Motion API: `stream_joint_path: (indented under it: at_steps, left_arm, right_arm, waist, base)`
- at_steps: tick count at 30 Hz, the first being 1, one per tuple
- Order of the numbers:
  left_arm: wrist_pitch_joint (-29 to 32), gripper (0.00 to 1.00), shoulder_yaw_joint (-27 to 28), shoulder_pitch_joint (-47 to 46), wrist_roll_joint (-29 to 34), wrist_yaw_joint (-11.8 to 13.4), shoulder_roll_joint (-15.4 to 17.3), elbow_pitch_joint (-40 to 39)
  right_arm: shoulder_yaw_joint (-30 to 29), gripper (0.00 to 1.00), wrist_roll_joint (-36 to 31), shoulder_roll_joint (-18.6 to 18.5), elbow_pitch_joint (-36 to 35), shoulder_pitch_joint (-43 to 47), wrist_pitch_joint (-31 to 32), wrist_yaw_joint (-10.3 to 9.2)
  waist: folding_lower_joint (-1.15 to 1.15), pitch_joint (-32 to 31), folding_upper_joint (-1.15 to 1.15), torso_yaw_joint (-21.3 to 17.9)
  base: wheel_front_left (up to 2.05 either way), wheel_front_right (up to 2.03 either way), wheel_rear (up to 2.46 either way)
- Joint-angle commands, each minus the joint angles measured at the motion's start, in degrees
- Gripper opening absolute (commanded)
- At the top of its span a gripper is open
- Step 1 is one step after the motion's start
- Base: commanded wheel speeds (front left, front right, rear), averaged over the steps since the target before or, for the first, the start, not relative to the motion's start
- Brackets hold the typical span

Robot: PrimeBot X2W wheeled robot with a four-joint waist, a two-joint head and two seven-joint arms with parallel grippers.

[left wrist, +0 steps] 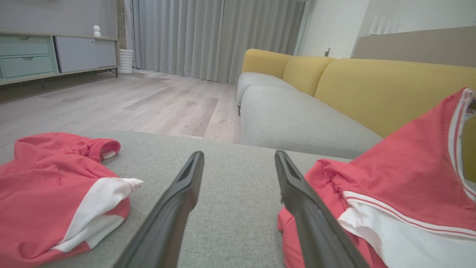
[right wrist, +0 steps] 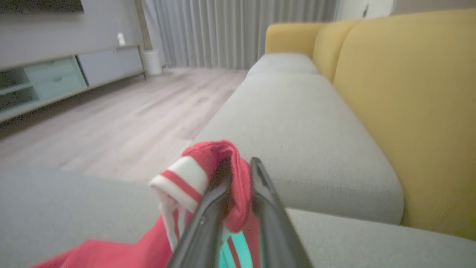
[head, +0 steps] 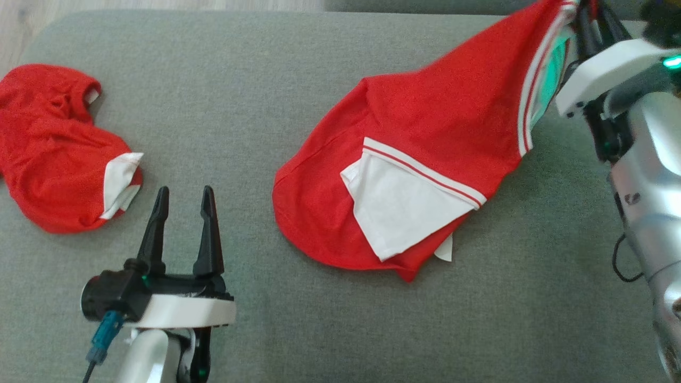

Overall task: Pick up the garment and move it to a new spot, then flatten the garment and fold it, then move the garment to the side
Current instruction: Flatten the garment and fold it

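- The garment (head: 425, 122) lies right of the middle of the grey cushion (head: 266, 80). Its striped edge is lifted over the far right corner, where the right gripper (right wrist: 239, 165) pinches a small fold between its fingertips. With so little cloth in the pinch, a pull could well slip it free, and the raised edge would drop in a heap.
- That corner is close to the cushion's far edge. Cloth released there may hang over the edge instead of lying flat.
- The white panel (head: 404, 207) is doubled over the red body. Dragging from one held point would likely bunch it further, which would make flattening harder.
- The left gripper (head: 184, 190) hovers over the near edge with its fingers spread wide and holds nothing. It sits between the garment and a second red garment (head: 53, 149) at the left edge, so a reach to the wrong side would take the wrong piece.
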Motion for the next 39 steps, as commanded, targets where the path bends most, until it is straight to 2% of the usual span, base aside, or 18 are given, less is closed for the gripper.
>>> stream_joint_path:
  at_steps: [1, 5, 10, 14, 17, 21, 25, 31, 39]
  left_arm:
    - [-0.55, 1.00, 1.67, -2.36, 0.43, -0.19, 0.14, -1.42]
    - [-0.55, 1.00, 2.76, -2.11, 0.63, -0.26, -0.10, -0.98]
    - [-0.55, 1.00, 4.10, -0.87, 0.78, -0.29, -0.20, -0.76]
    - [-0.55, 1.00, 5.42, 0.63, 0.83, -0.39, -0.12, -0.65]
    - [-0.55, 1.00, 6.32, 1.87, 0.86, -0.44, -0.03, -0.75]
    - [-0.55, 1.00, 7.09, 3.18, 1.01, -0.46, -0.03, -1.03]
    - [-0.55, 1.00, 7.28, 3.38, 1.12, -0.57, -0.08, -1.11]
    - [-0.55, 1.00, 6.77, 2.44, 1.47, -0.84, -0.24, -1.09]
    - [-0.55, 1.00, 6.41, 1.90, 1.51, -0.99, -0.53, -0.49]
  right_arm:
    - [2.28, 1.00, -0.75, 1.09, 0.73, -1.00, 2.12, 0.43]
    - [7.83, 1.00, -0.68, 1.40, 5.03, 0.14, 9.03, 0.43]
    - [11.93, 1.00, 0.64, 0.42, 4.45, 3.24, 11.50, 0.43]
    - [16.06, 1.00, 2.53, -0.51, -2.58, 8.02, 9.50, 0.43]
    - [16.33, 1.00, 7.86, 0.18, -9.02, 13.65, 10.96, 0.43]
    - [15.50, 1.00, 12.33, 1.04, -16.78, 20.47, 16.11, 0.43]
    - [11.42, 1.00, 11.95, 3.88, -20.38, 24.94, 20.40, 0.43]
    - [6.49, 1.00, 6.39, 8.51, -22.29, 27.03, 24.24, 0.43]
    - [0.13, 1.00, -2.17, 11.45, -22.36, 27.47, 28.92, 0.43]
  waist:
    - [-0.01, 0.29, 0.00, 0.27]
    - [-0.01, -1.00, 0.00, -0.52]
    - [-0.01, -2.88, 0.00, -1.84]
    - [-0.01, -4.61, 0.00, -3.15]
    - [-0.01, -5.57, 0.00, -3.95]
    - [-0.01, -6.10, 0.00, -4.62]
    - [-0.01, -5.86, 0.00, -4.61]
    - [-0.01, -4.91, 0.00, -3.74]
    - [-0.01, -4.51, 0.00, -2.71]
  base:
    - [0.00, 0.00, 0.00]
    - [0.00, 0.00, 0.00]
    - [0.00, 0.00, 0.00]
    - [0.00, 0.00, 0.00]
    - [0.00, 0.00, 0.00]
    - [0.00, 0.00, 0.00]
    - [0.00, 0.00, 0.00]
    - [0.00, 0.00, 0.00]
    - [0.00, 0.00, 0.00]
